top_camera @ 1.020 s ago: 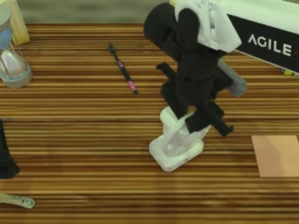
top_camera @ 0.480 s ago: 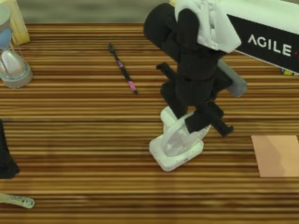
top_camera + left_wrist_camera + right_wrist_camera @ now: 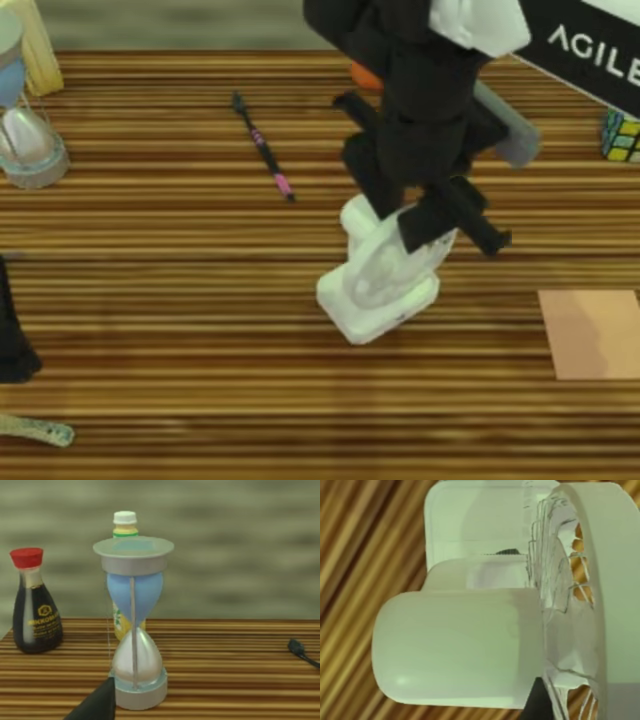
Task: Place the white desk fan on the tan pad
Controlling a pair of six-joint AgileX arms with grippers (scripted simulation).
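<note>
The white desk fan (image 3: 378, 300) hangs upright in my right gripper (image 3: 401, 233), which is shut on its motor housing from above. Its rounded base sits just over the wood at the table's middle. In the right wrist view the fan (image 3: 460, 650) fills the picture, with the housing, the grilled cage and the base beyond. One dark finger (image 3: 538, 706) presses under the housing. The tan pad (image 3: 596, 333) lies flat at the right edge, apart from the fan. My left gripper (image 3: 10, 340) is parked at the left edge, open.
A grey-and-clear hourglass (image 3: 30, 140) stands at the back left, also close in the left wrist view as the hourglass (image 3: 135, 645). Beside it are a soy sauce bottle (image 3: 36, 605) and a yellow bottle (image 3: 125, 530). A black pen (image 3: 263, 147) and a colour cube (image 3: 622, 135) lie further back.
My right arm has risen and drawn slightly back, and the fan has come up off the table with it. The left arm has not moved.
</note>
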